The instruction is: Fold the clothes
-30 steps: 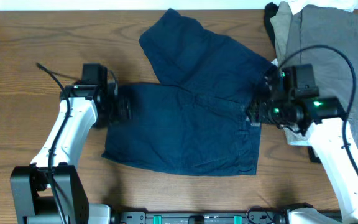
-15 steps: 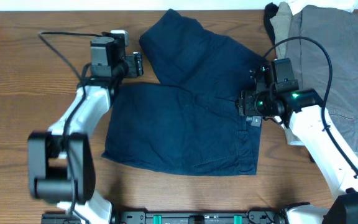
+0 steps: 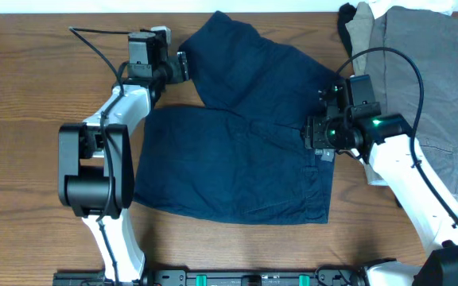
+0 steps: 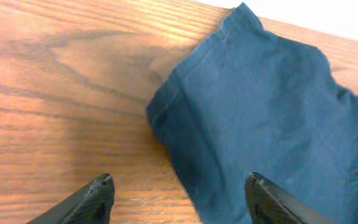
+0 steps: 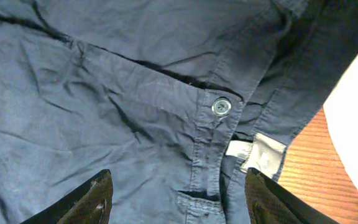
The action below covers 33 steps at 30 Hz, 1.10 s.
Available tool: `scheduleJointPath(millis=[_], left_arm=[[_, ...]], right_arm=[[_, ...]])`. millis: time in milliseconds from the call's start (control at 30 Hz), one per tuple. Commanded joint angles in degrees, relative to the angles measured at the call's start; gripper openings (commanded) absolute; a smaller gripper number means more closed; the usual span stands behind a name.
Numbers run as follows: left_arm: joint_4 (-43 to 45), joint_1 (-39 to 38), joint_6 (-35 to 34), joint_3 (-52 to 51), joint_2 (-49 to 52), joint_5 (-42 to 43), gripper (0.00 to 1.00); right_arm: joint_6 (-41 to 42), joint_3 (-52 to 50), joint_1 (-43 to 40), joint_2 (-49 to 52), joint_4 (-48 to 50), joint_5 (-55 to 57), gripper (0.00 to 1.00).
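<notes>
On the wooden table [image 3: 22, 159], the navy shorts [image 3: 237, 159] lie flat near the centre, waistband to the right. One leg runs up toward the far edge and the other is spread out to the left. Some creasing shows across the front. Left gripper [image 3: 183, 67] sits at the far-left side of the shorts, beside the hem of the upper leg. Left wrist view: fingers spread wide with nothing between the pads. The hem corner of that leg lies on bare wood ahead of them, and the cloth reaches down in front of the right-hand finger [image 4: 272, 199]. Whether the tips touch the cloth cannot be told. Right gripper [image 3: 312, 139] is over the waistband end of the shorts. Right wrist view: fingers also spread apart and holding nothing. The fly and its button [image 5: 220, 106] are directly ahead, with a small pale label [image 5: 263, 152] just beside the button, at the open waistband. Contact with the fabric cannot be told from this view. Other garments are piled at the far right corner of the table, with a grey piece [image 3: 428, 71] on top. A taupe one [image 3: 362, 32] and a black one [image 3: 346, 28] show at its left edge, and a bit of white [image 3: 408, 6] at the back. The pile touches the right side of the shorts.
</notes>
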Motion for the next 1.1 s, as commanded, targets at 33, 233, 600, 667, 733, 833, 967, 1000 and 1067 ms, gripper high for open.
scheduleJointPath(millis=[33,233,600,667,733,833,967,1000,1067], left_arm=[[1.99,0.02,-9.11,0.96,3.23,2.10,0.63],[4.37,0.02,-10.58,0.96,4.48,2.34,0.61],[6.49,0.00,-10.29,0.98,4.61,-0.94,0.62],[6.49,0.00,-10.03,1.05,4.61,-1.84,0.62],[6.47,0.00,-9.03,1.51,4.61,-1.99,0.62],[6.05,0.00,-8.13,2.60,4.61,-1.97,0.62],[3.98,0.00,-6.60,4.26,4.83,-2.47,0.62],[3.28,0.00,-6.36,4.70,5.01,-2.97,0.62],[2.27,0.00,-5.57,5.68,5.75,-3.04,0.62]], right_arm=[[0.15,0.55,0.94,0.04,0.02,0.48,0.66],[0.15,0.55,0.96,0.04,-0.11,0.48,0.66],[0.15,0.55,0.96,0.04,-0.26,0.48,0.66],[0.15,0.55,0.94,0.04,-0.26,0.50,0.66],[0.15,0.55,0.94,0.04,-0.24,0.48,0.66],[0.15,0.55,0.94,0.04,-0.24,0.50,0.66],[0.15,0.55,0.94,0.04,-0.22,0.50,0.67],[0.15,0.55,0.94,0.04,-0.20,0.50,0.67],[0.15,0.55,0.94,0.04,-0.02,0.50,0.67]])
